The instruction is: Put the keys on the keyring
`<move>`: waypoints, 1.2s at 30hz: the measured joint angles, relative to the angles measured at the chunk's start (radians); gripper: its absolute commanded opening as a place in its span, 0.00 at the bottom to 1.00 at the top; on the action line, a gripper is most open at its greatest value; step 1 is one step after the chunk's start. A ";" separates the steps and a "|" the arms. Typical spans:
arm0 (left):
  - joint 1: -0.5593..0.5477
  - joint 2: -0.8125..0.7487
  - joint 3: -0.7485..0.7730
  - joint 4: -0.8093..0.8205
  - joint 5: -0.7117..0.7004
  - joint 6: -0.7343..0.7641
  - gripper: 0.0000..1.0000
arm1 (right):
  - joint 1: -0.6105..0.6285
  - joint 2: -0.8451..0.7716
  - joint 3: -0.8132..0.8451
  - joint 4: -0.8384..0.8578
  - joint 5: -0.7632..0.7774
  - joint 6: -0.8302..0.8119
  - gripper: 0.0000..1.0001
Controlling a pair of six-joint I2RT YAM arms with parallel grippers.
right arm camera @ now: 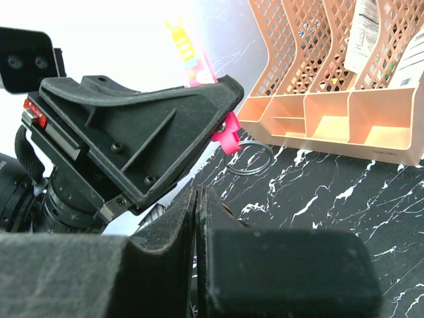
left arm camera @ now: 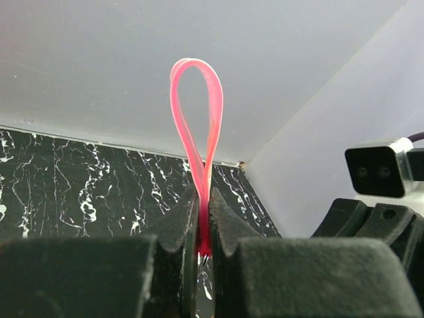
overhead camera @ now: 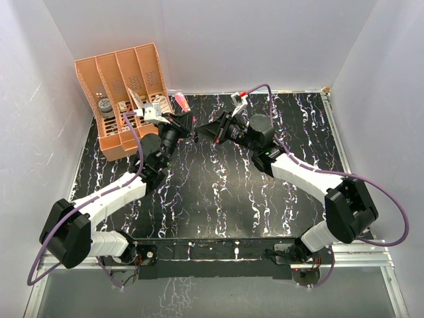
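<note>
Pinched tight between the left fingers: the pink keyring. Gripped low on the strap, just above its dark red end. Sticks up from there as a tall thin loop, with the white wall behind.

Seen from the other arm's camera, pokes out under those black fingers too, with a thin wire ring hanging from the pink end and the black-and-white counter behind it.

Right fingers squeezed flat together, close to that ring and a bit below it. Cannot tell if a key is caught in there.

From above, both arms reaching in to meet near the far middle of the counter, tips nearly touching. Just beside them, an orange tray with tall slots and small bits inside.
</note>
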 measured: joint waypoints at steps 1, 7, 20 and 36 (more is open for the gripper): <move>-0.004 0.000 -0.002 0.007 -0.002 0.004 0.00 | 0.000 0.000 0.000 0.000 0.005 0.006 0.00; -0.018 0.000 -0.014 0.030 -0.018 0.018 0.00 | 0.000 0.000 0.000 0.001 0.034 0.036 0.00; -0.035 0.000 -0.018 0.053 -0.037 0.041 0.00 | 0.000 0.000 0.000 0.003 0.071 0.065 0.00; -0.043 0.000 -0.026 0.067 -0.049 0.052 0.00 | 0.000 0.000 0.000 0.006 0.079 0.085 0.00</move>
